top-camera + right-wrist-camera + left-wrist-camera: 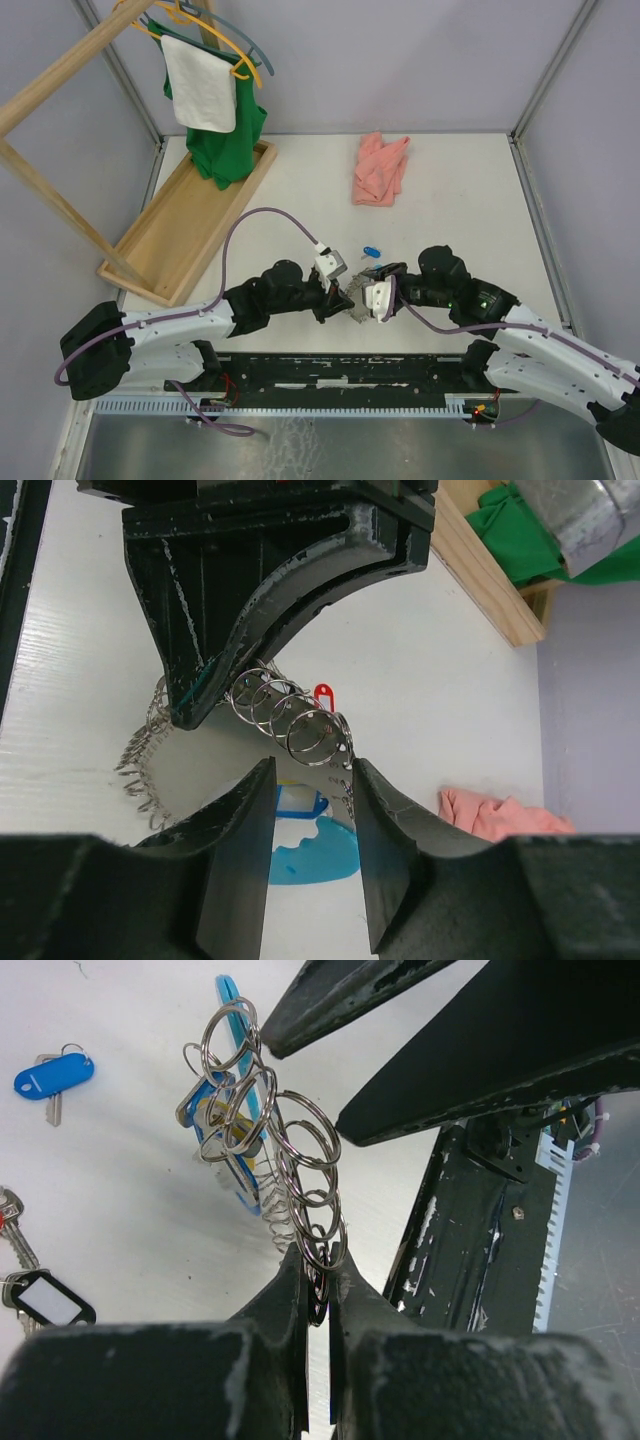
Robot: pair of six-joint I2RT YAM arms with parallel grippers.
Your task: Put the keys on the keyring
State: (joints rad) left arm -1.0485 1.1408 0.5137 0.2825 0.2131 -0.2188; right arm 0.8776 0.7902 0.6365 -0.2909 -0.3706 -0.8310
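keyring [357, 306] held up between two robot arms at the near middle of the table [460, 220], seen from above: the left gripper [335, 295] and right gripper [373, 298] meet tip to tip over it, while a blue-tagged key [372, 251] lies loose on the table just beyond them.

from the left wrist, the left gripper's fingers are pressed together on the lowest of the silvery rings, and the loop rises from them toward its light-blue tag [236, 1020]. the right gripper's two dark fingers reach in from the top with a gap between them. the blue-tagged key sits well apart at upper left, and a black-tagged key [45, 1300] lies at the lower left edge, neither of them threaded. something yellow shows among the rings; whether it is a key already on the loop cannot be told.

from the right wrist, the right gripper's fingers stand apart, clamped on nothing, their tips just beside a row of rings. a red tag [322, 695] shows behind the rings, whether on or off the loop is unclear.

judged from this, at least two keys are left to thread.
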